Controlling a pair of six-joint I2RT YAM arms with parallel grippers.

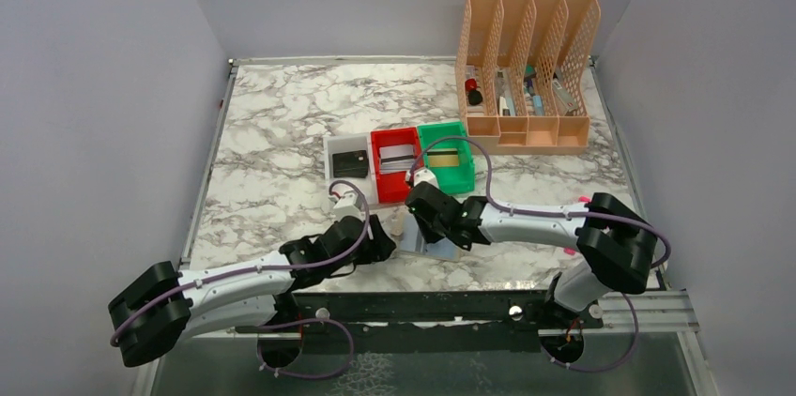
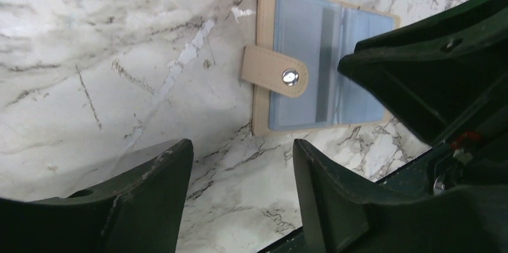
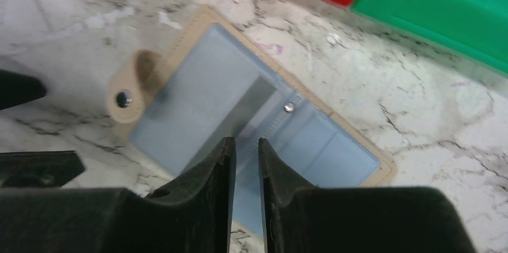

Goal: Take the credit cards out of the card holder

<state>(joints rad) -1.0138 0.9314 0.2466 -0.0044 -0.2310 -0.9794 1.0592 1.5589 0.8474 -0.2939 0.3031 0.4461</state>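
Table: marble-patterned top (image 1: pixel 282 124) with grey walls around it; both arms reach from the bottom edge of the top view to its lower centre.
Right gripper (image 3: pixel 245 142): the jaws are parted by a narrow slit with nothing between them. It hangs straight over the wallet, whose blue lining shows through the slit.
Left gripper (image 2: pixel 239 145): released, jaws wide and empty, over bare marble just short of the wallet's tab end.
Wallet (image 2: pixel 323 67): lies open and flat, blue-grey inside up, tan rim all round. It sits upper right of centre in the left wrist view and mid-frame in the right wrist view. In the top view it is mostly hidden under the right gripper.
Tab (image 2: pixel 275 72): a tan strap with a metal snap on the short end facing the left gripper.
Long axis: runs from the tab end toward the right arm, upper left to lower right in the right wrist view.
Nearer arm: the right gripper is above the pockets; the left gripper is beside them.
Pockets: no card edge shows. A darker band crosses the middle, and I cannot tell it from shadow.
Cards: a black one lies in the white tray (image 1: pixel 349 163) and a stack of whitish ones in the red tray (image 1: pixel 399 159), all just above the wallet in the top view.
Green tray (image 1: pixel 449 159): holds a tan rectangle.
Rack (image 1: pixel 526 68): a peach file sorter, upper right, well apart.
Progress: the task seems done or nearly so, and any leftover card would fall to the right gripper.
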